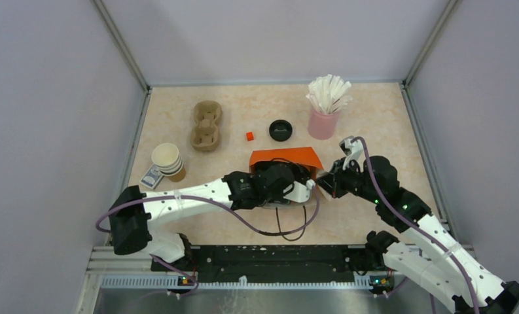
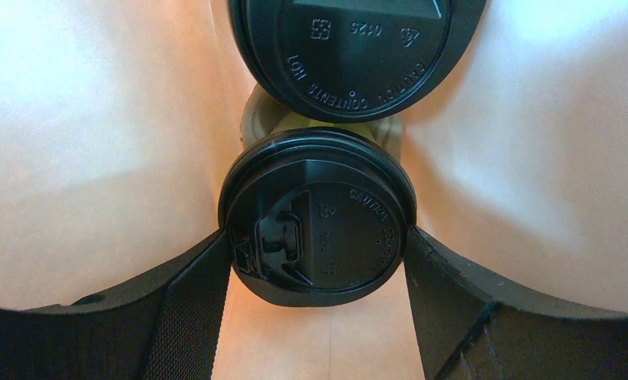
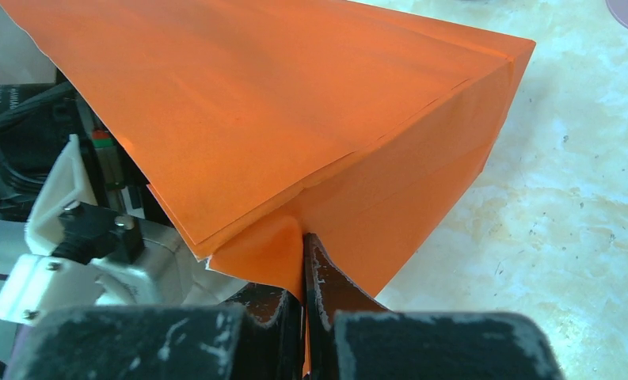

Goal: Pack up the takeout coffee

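Observation:
The takeout coffee (image 2: 318, 226), seen from above as a round black lid, stands inside the orange bag (image 1: 286, 157). My left gripper (image 2: 317, 237) reaches down into the bag; its black fingers (image 2: 196, 301) press on both sides of the lid's rim, shut on the cup. A second black-lidded cup (image 2: 350, 47) stands just beyond it, with tan cardboard (image 2: 264, 123) between the two. My right gripper (image 3: 304, 261) is shut on the bag's (image 3: 294, 119) torn paper edge and holds its mouth open. In the top view the right gripper (image 1: 322, 183) is at the bag's right side.
A stack of lidless cream cups (image 1: 167, 161) and a small packet (image 1: 152, 176) sit at the left. Behind the bag lie a cardboard cup carrier (image 1: 206, 124), a small red block (image 1: 249, 136) and a loose black lid (image 1: 281, 130). A pink cup of white straws (image 1: 324, 121) stands back right.

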You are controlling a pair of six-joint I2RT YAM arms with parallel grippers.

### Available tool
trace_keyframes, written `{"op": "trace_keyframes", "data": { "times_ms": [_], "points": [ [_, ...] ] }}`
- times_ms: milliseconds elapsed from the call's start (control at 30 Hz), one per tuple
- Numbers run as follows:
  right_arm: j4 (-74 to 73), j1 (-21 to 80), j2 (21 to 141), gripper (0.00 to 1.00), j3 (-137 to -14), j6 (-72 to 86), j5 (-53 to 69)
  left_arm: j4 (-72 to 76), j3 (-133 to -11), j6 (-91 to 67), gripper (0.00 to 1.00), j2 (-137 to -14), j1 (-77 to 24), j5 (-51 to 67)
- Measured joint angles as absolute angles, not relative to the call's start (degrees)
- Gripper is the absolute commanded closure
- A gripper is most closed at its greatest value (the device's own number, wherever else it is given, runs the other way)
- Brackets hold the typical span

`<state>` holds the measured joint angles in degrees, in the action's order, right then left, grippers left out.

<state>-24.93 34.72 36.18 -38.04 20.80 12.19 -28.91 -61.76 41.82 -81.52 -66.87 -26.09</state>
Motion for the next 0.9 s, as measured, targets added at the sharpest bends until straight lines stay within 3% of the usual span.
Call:
{"op": "trace_keyframes", "data": {
  "times_ms": [900],
  "points": [
    [-24.75,34.72,37.30,1.00,-38.04,21.74,12.10,-24.95,-62.02,42.92,0.53,-84.64,-64.60,-23.42]
  ]
}}
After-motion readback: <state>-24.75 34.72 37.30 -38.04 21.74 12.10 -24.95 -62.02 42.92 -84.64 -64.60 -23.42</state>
